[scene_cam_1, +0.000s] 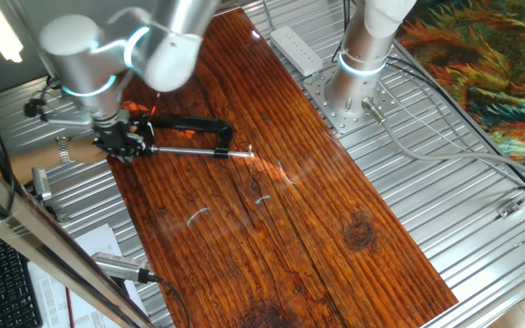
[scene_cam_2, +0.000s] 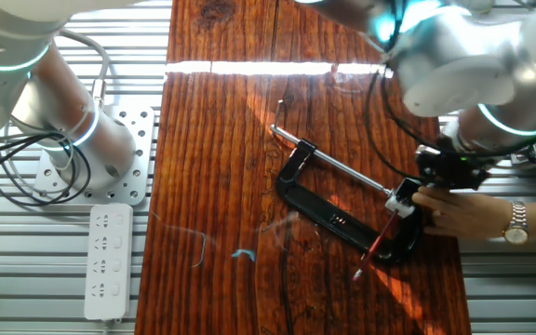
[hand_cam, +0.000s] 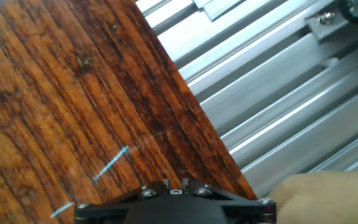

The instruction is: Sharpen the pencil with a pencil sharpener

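Observation:
My gripper (scene_cam_1: 122, 144) (scene_cam_2: 419, 189) hovers at the table's edge, right over the end of a black C-shaped clamp (scene_cam_1: 195, 123) (scene_cam_2: 335, 218) with a long silver screw rod. A red pencil (scene_cam_2: 382, 234) slants across that end of the clamp, its upper end just under my fingers. I cannot tell whether the fingers hold it. A person's hand (scene_cam_2: 465, 212) (scene_cam_1: 73, 151) (hand_cam: 328, 198) with a wristwatch grips the clamp end beside my gripper. The small black pencil sharpener cannot be made out; it is hidden behind the gripper and hand. In the hand view my fingertips are at the bottom centre, nearly closed.
The wooden table (scene_cam_1: 290, 228) lies on a ribbed metal bench. A second arm's base (scene_cam_1: 358, 64) (scene_cam_2: 82, 130) and a white power strip (scene_cam_1: 296, 47) (scene_cam_2: 107, 261) stand beyond the far edge. A keyboard and papers (scene_cam_1: 7, 282) lie near the hand's side.

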`<state>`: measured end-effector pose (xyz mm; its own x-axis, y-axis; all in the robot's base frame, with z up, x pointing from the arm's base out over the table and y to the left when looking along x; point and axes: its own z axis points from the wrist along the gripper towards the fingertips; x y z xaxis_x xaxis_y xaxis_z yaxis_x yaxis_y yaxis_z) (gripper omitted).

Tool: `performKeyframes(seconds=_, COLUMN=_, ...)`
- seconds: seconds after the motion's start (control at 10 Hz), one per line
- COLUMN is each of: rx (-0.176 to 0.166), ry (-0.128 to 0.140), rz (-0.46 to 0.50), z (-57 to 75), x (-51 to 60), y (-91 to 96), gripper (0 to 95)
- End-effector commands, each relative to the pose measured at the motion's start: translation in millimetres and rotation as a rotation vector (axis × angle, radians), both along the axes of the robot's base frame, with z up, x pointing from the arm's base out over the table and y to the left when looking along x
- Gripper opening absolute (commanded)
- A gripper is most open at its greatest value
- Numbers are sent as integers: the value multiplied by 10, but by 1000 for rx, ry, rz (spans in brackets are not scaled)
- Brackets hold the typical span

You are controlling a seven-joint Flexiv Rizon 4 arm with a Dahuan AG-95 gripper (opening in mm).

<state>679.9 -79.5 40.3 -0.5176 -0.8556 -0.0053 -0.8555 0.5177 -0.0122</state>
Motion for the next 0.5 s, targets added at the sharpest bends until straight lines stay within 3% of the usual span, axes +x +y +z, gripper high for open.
performKeyframes(seconds=0.1, rx=0, ry=23, rz=32, z=88, x=-103, y=-55, gripper=0)
performKeyframes(seconds=0.3, rx=-6, ry=13, rz=16, z=182, x=-7, y=7, gripper=0)
performKeyframes(seconds=0.5, rx=-24, ry=27, rz=21, z=267, x=68, y=58, gripper=0)
